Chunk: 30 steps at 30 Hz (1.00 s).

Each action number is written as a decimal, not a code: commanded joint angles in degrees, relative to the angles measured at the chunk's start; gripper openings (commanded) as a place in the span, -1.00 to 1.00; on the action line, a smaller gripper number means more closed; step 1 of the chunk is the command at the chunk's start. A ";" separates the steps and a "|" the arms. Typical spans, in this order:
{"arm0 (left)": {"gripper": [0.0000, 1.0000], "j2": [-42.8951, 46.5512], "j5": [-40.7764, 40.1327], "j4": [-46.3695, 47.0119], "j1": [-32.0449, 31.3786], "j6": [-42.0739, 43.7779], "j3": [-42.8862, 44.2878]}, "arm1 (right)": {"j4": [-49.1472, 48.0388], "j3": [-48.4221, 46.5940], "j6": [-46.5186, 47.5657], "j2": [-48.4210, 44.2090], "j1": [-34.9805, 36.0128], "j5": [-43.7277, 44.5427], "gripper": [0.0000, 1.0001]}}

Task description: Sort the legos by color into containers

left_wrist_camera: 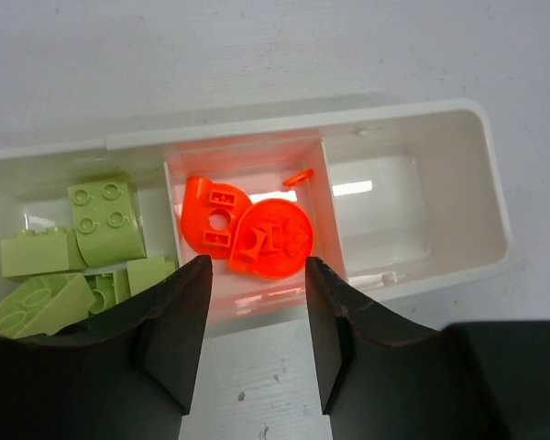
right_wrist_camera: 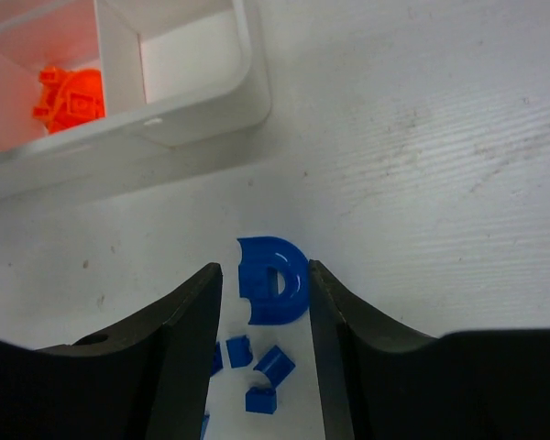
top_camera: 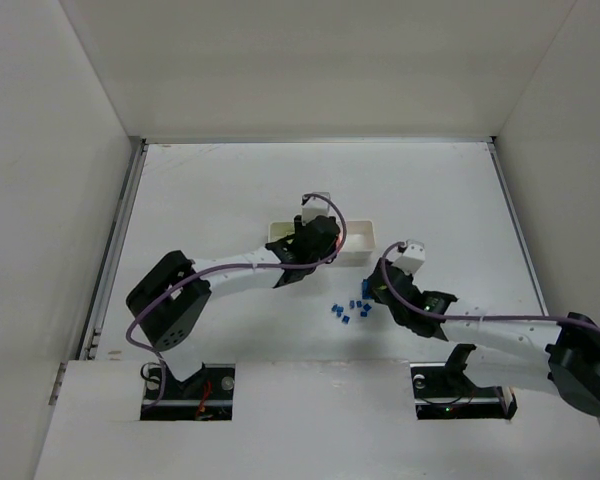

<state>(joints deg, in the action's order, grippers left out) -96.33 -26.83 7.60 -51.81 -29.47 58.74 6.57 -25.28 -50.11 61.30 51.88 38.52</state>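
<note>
The white three-compartment tray lies at mid-table. In the left wrist view its left compartment holds several lime green legos, the middle one holds orange legos, and the right one holds no legos. My left gripper is open and empty, just above the middle compartment. My right gripper is open over the table, with a blue D-shaped lego below its fingers. Several small blue legos lie below it. The blue cluster sits in front of the tray.
The tray's right end and the orange legos show at the top left of the right wrist view. White walls enclose the table on three sides. The left arm stretches across the table's left half.
</note>
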 commanded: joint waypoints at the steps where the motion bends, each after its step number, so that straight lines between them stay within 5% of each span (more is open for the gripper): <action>1: -0.15 5.53 -1.91 0.93 -2.89 1.35 -2.57 | 1.43 0.23 -2.63 2.33 2.21 -0.82 -0.05; 16: -0.02 20.39 -8.93 2.60 -18.44 -10.24 -24.46 | 0.29 -7.33 -1.75 18.41 4.15 0.06 -0.22; 23: 0.04 16.27 -12.10 3.04 -24.87 -12.89 -24.73 | 0.64 -7.77 -1.57 18.07 4.15 1.47 -0.02; 30: 0.04 11.09 -12.28 5.50 -26.80 -13.50 -23.41 | 0.81 -9.17 0.18 19.21 3.01 2.52 -0.22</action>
<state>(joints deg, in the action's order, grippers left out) -84.47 -37.01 10.72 -77.89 -41.36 33.50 7.38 -31.55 -50.68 79.72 55.46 39.11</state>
